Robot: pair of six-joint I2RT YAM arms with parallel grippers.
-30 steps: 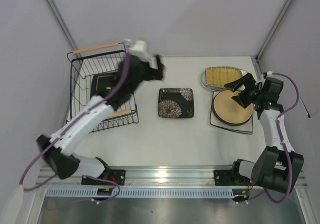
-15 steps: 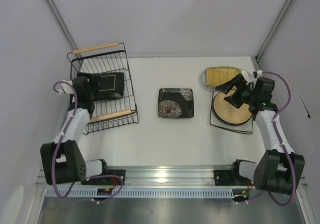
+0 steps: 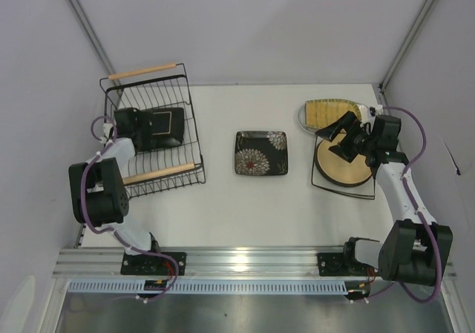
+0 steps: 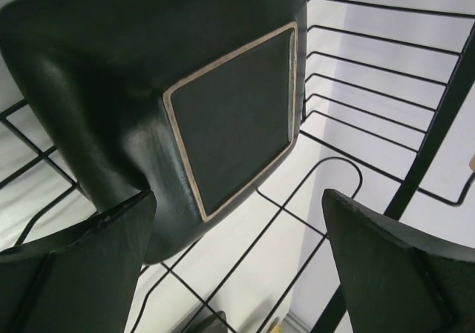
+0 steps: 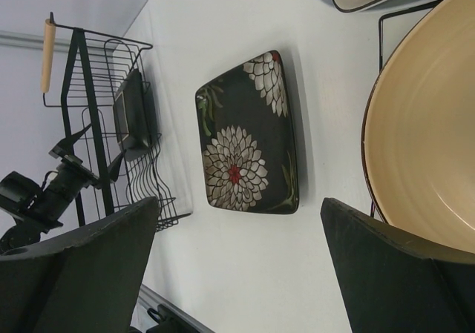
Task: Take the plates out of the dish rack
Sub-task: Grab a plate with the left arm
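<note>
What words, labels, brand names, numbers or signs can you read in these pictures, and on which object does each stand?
None: no readable text in any view.
The square black plate with white flowers bears only a pattern.
The underside of the dark square plate in the black wire dish rack shows no maker's mark.

White tabletop (image 3: 245,207), pale lilac walls (image 3: 252,21), aluminium rail (image 3: 252,259) along the near edge, soft even light

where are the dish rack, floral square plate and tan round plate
dish rack (image 3: 143,70), top external view, far wooden handle
floral square plate (image 3: 260,153), top external view, centre
tan round plate (image 3: 341,168), top external view, bare near half
</note>
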